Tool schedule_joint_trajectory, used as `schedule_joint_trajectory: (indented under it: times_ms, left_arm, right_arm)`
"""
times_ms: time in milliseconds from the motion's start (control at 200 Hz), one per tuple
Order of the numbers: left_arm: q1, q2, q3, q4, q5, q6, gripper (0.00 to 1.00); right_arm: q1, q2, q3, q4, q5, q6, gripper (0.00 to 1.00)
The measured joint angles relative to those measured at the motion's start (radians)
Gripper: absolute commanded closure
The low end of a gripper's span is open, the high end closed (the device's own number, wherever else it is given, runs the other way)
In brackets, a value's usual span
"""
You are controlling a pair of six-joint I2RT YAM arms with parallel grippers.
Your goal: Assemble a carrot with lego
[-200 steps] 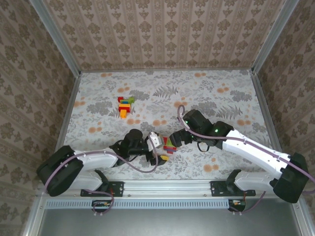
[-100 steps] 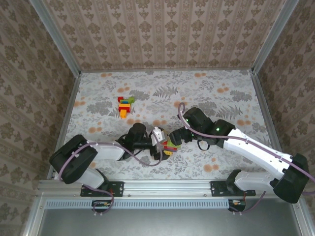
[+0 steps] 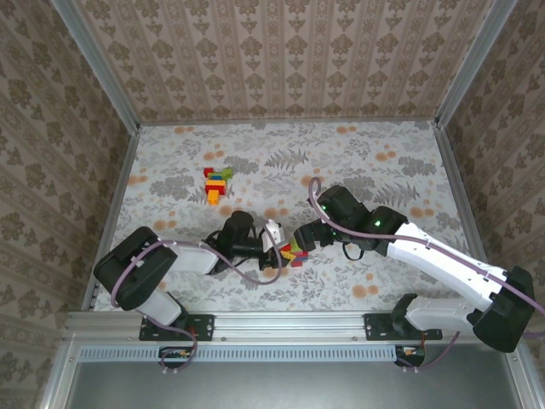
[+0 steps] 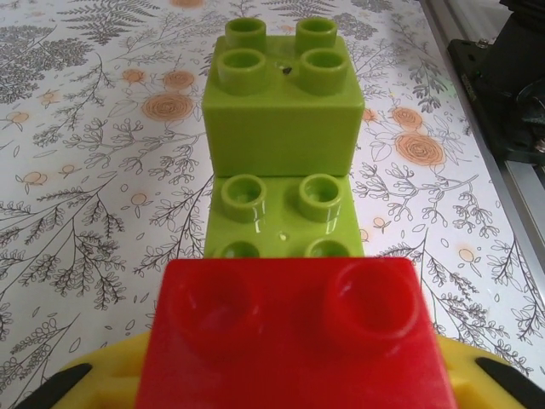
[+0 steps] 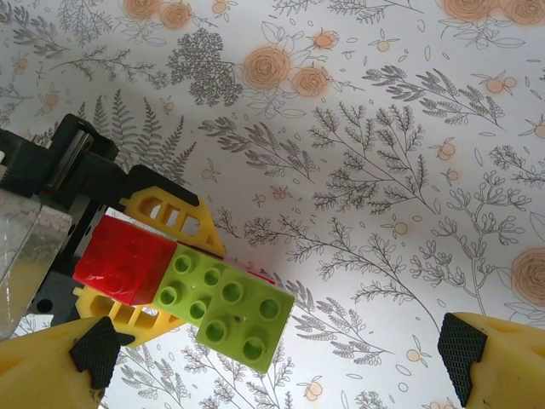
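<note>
At the table's (image 3: pixel 383 170) near middle, the left claw (image 5: pixel 189 285) grips red-and-green bricks (image 5: pixel 243 315); the right claw (image 5: pixel 277 358) gapes; the overhead view adds a far pile (image 3: pixel 217 183).

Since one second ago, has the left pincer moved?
Yes. Seen from above, the left pincer has shifted a little farther from the metal rail at the near edge, and it has closed on the brick stack.

L claw (image 3: pixel 288 251) clamped; R claw (image 5: pixel 279 351) spread wide.

- Top camera looked down from 6 o'clock, far above the table (image 3: pixel 170 170).
- Left wrist camera sat right against the bricks (image 4: pixel 281 128).
- Right wrist camera, near, shared those bricks.
</note>
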Motion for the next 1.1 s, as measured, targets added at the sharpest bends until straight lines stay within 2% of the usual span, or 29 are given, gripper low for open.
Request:
schedule_joint_trajectory:
  times_ms: [255,430,625,870,1100]
  left_arm:
    - [0.032,0.003,0.006,-0.005,0.033,0.000,0.71]
    - [0.150,0.027,0.090,-0.069,0.095,-0.026,0.72]
    - [0.225,0.102,0.385,-0.364,0.085,-0.029,0.73]
    - [0.277,0.317,0.808,-0.788,0.033,-0.070,0.73]
    - [0.332,0.415,0.998,-1.102,-0.009,-0.137,0.72]
  right_arm:
    - [-0.015,-0.047,0.000,-0.026,0.038,0.000,0.00]
    - [-0.063,-0.112,0.001,-0.052,0.089,0.000,0.00]
    - [-0.092,-0.156,0.001,-0.054,0.098,0.000,0.00]
    - [-0.104,-0.190,-0.032,-0.051,0.089,-0.004,0.00]
    - [-0.116,-0.239,-0.042,-0.051,0.074,-0.019,0.00]
